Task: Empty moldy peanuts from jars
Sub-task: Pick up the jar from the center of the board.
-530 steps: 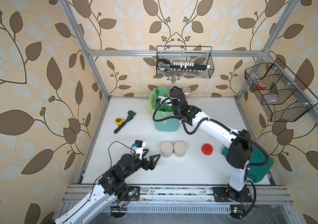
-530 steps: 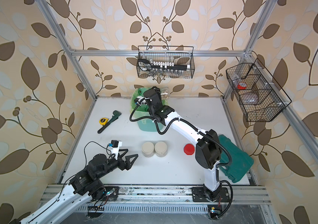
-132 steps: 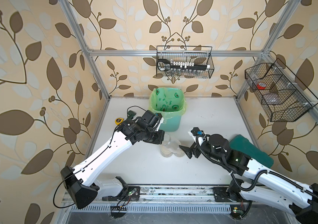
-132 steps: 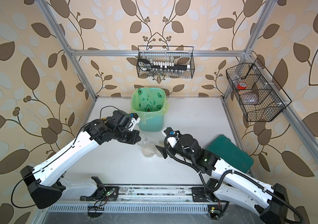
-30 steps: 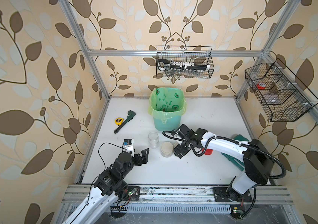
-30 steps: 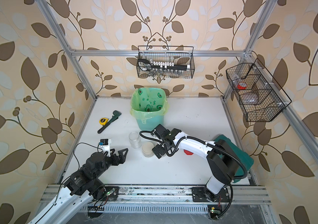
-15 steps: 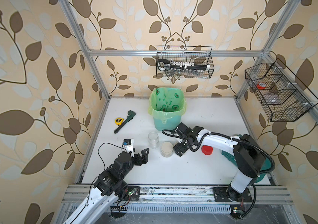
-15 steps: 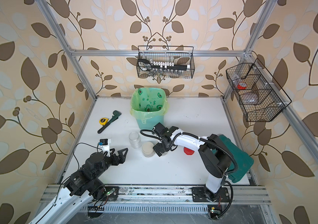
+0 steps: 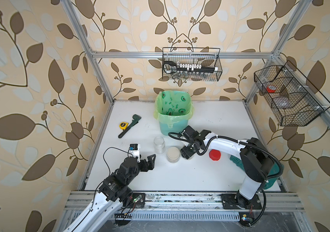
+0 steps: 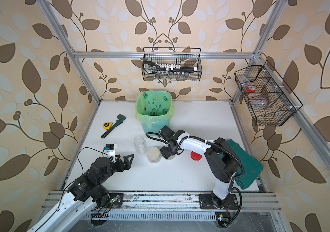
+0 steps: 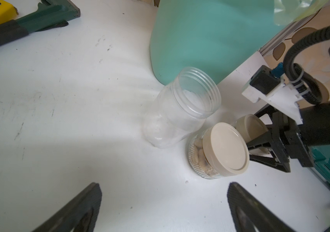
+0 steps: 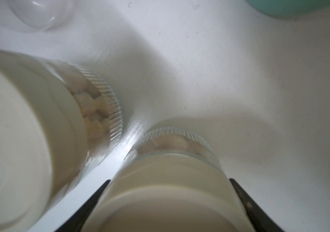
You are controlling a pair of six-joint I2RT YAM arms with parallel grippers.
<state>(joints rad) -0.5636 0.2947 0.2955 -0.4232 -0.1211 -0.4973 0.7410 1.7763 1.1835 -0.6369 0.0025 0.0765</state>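
My right end effector (image 9: 188, 155) was clamped, so far as its wrist view showed, on the flat beige lid (image 12: 170, 180) of a short squat clear glass jar (image 12: 172, 131) standing on the white worktop (image 9: 180, 176), with one finger against each side of the lid. My left end effector (image 11: 163, 188) hung low over the near part of the worktop, fingers wide apart, holding nothing. The pale tan moldy peanuts (image 12: 170, 143) lay inside this jar and inside the second short lidded jar (image 9: 173, 154) just beside it. I judged the main risk to be the hold itself. Since I gripped the lid rather than the glass, a lift might slip off, or loosen the lid and drop the jar, scattering nuts over the worktop short of the mint-green plastic bin with its green liner (image 9: 170, 128). The gap to the neighbour was narrow, so my inner finger could nudge it into the taller clear glass jar (image 9: 158, 143), which stood open and looked empty close by it. Counted: three jars, two short ones lidded and one tall one open; two beige lids on; one round red screw lid (image 9: 214, 155) lying apart on the worktop; one bin; one yellow tape measure (image 9: 123, 125) and one dark green wrench (image 9: 129, 127) off to the side; two end effectors. The peanuts were too hidden to count.
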